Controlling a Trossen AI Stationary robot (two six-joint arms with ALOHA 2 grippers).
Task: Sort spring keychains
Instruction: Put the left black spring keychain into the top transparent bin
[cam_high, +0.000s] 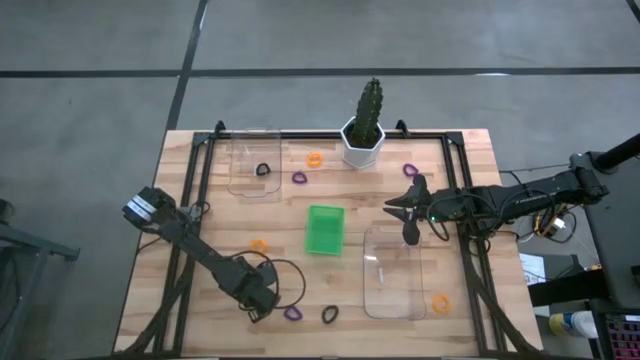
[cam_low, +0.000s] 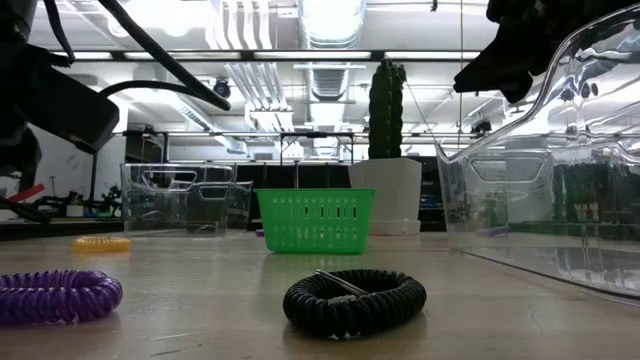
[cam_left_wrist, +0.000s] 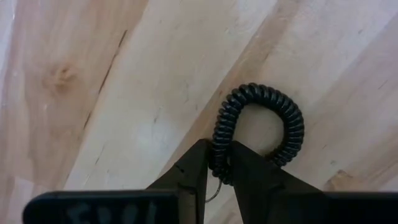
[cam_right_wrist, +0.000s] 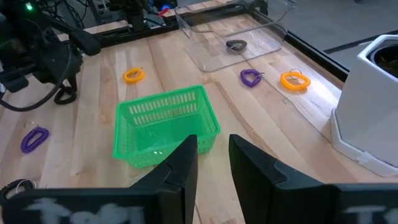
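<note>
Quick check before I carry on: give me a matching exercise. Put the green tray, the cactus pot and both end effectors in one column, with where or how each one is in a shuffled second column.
Things:
1. green tray
2. cactus pot
3. left end effector
4. right end effector

Place or state:
A. open and empty, facing the green tray
B. at the far edge of the table
C. part open around a black keychain
D. near the middle of the table

Pairs: 1-D, 2-B, 3-C, 4-A
</note>
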